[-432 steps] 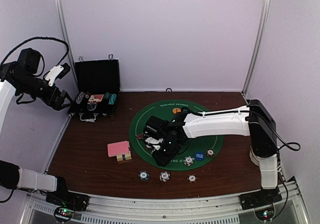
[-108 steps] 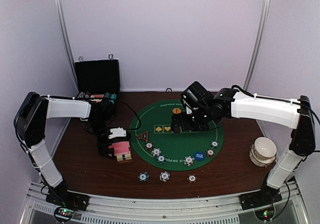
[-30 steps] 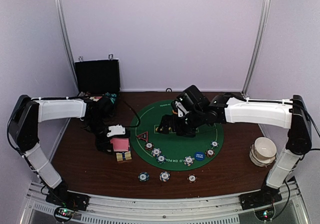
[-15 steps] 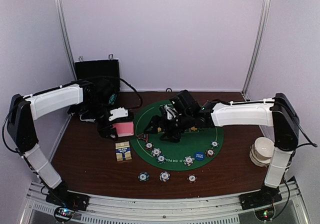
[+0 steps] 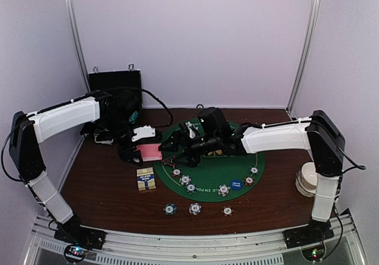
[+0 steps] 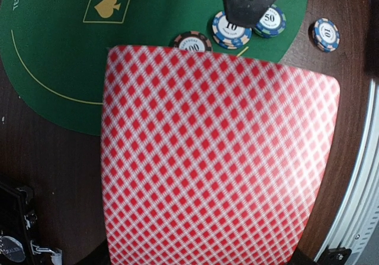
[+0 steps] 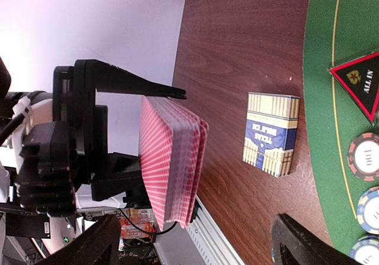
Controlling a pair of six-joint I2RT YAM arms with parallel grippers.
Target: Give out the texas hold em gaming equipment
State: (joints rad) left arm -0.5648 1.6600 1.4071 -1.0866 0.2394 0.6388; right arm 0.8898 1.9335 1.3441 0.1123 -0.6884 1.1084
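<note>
The left claw clamps one pink deck, the right claw gapes, nine chips dot the brown bench, and lilac walls stand behind.

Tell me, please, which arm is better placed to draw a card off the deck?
Right: the right gripper, open, faces the card deck, while the left gripper is occupied, shut on that deck and holding it up.

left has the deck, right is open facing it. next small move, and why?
Probably ease the right gripper forward until its fingers straddle the deck's near edge, then close. The left gripper grips the pink-backed deck, seemingly off the table, and the right jaws stand wide open, not yet touching it.
</note>
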